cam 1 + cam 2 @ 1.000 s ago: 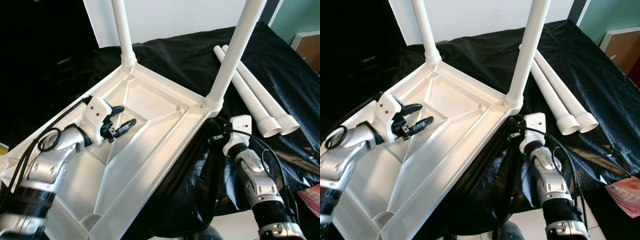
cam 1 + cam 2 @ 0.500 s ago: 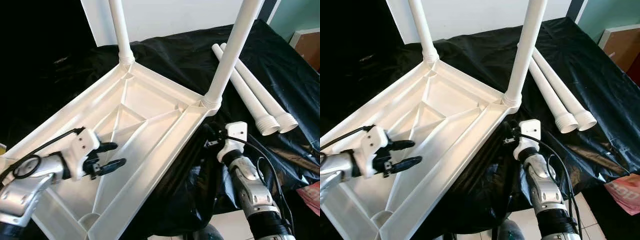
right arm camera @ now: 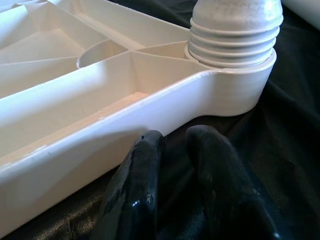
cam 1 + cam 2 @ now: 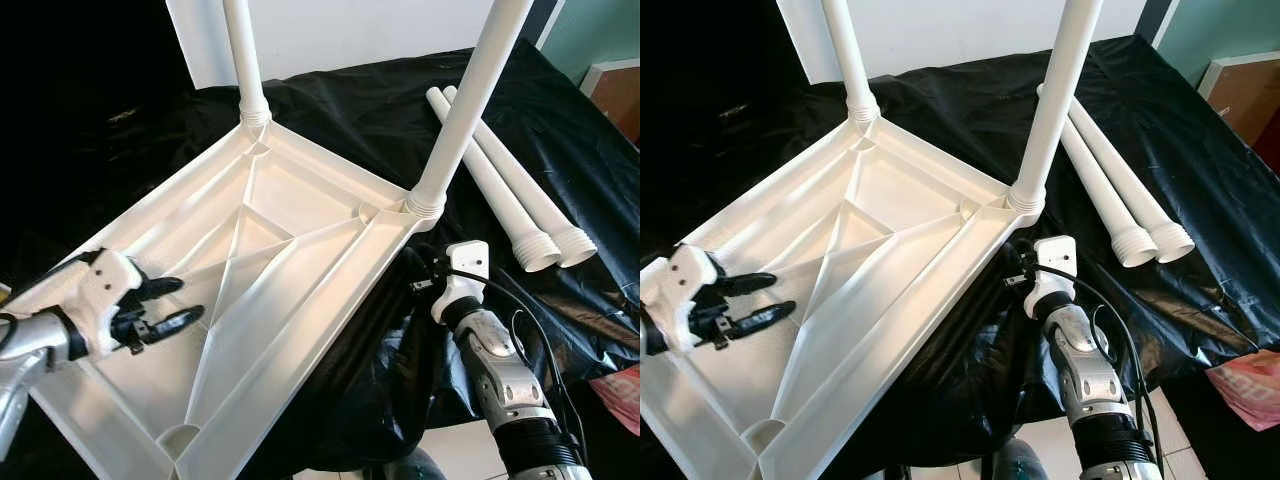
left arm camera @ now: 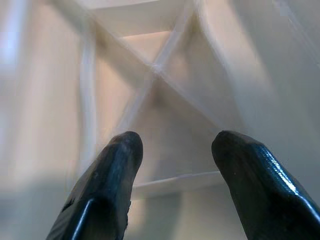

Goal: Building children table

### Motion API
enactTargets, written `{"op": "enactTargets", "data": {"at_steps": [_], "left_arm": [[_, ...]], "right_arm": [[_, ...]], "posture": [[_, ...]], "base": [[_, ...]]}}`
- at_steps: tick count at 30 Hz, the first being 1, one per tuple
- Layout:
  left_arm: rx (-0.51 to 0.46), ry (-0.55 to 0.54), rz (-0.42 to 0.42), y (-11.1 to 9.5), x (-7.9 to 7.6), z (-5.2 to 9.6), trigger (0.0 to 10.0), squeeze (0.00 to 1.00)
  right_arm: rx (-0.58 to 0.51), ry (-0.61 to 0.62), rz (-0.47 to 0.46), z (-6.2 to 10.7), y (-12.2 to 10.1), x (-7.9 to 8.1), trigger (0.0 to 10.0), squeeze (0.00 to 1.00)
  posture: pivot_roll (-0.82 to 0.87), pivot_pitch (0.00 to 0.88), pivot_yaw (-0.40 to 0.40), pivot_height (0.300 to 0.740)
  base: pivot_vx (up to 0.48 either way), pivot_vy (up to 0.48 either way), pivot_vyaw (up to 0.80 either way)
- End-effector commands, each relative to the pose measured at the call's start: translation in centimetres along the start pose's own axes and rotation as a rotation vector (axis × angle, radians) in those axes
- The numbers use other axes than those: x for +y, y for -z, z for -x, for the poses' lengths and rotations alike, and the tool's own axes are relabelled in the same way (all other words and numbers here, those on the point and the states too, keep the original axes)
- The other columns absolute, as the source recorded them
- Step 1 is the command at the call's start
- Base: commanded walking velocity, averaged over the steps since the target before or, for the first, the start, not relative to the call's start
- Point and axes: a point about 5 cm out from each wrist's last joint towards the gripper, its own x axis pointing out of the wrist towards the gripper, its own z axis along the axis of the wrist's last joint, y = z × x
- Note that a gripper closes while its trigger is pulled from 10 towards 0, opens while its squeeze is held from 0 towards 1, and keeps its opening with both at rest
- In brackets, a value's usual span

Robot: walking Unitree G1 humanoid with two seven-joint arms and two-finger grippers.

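The white table top point(image 4: 300, 290) lies upside down on black sheeting point(image 4: 560, 170) (2 legs screwed in, 2 loose legs point(image 4: 500, 190) beside). The left gripper point(image 4: 165, 305) hovers over its ribs, fingers spread, empty. The right gripper point(image 3: 175, 150), fingers nearly together, holding nothing, sits below the corner rim.

You lose both mounted legs at the top edge: the far leg point(image 4: 245, 60) and the near leg point(image 4: 470, 95) run out of view before their ends. The tabletop point(image 4: 290, 250) is clipped at the bottom-left corner. The right gripper point(image 4: 425, 275) is buried in dark cloth point(image 4: 380, 120) shadow under the rim. The left wrist view is blurred.
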Motion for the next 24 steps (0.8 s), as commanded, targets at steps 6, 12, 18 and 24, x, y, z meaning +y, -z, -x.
{"op": "enactTargets", "data": {"at_steps": [6, 12, 18, 24], "left_arm": [[0.225, -0.001, -0.01, 3.7, -1.6, -0.7, 10.0, 0.0], [0.223, 0.197, 0.016, 3.0, -5.1, -1.6, 10.0, 0.0], [0.177, 0.304, 0.007, 1.7, -7.0, -2.1, 10.0, 0.0], [0.074, 0.391, 0.009, -0.4, -8.5, -3.2, 10.0, 0.0]], "right_arm": [[0.063, -0.029, 0.001, -0.3, 0.9, 0.5, 10.0, 0.0], [0.063, -0.057, 0.014, -1.2, 0.8, 0.8, 10.0, 0.0], [0.052, -0.078, 0.025, -2.2, 0.4, 0.9, 10.0, 0.0], [0.045, -0.111, 0.041, -3.3, 0.1, 1.0, 10.0, 0.0]], "posture": [[0.06, 0.182, -0.011, 0.74], [0.06, 0.177, -0.003, 0.74], [0.07, 0.171, -0.007, 0.74], [0.07, 0.162, -0.015, 0.74]], "base": [[0.0, 0.0, 0.0], [0.0, 0.0, 0.0], [0.0, 0.0, 0.0], [0.0, 0.0, 0.0]]}}
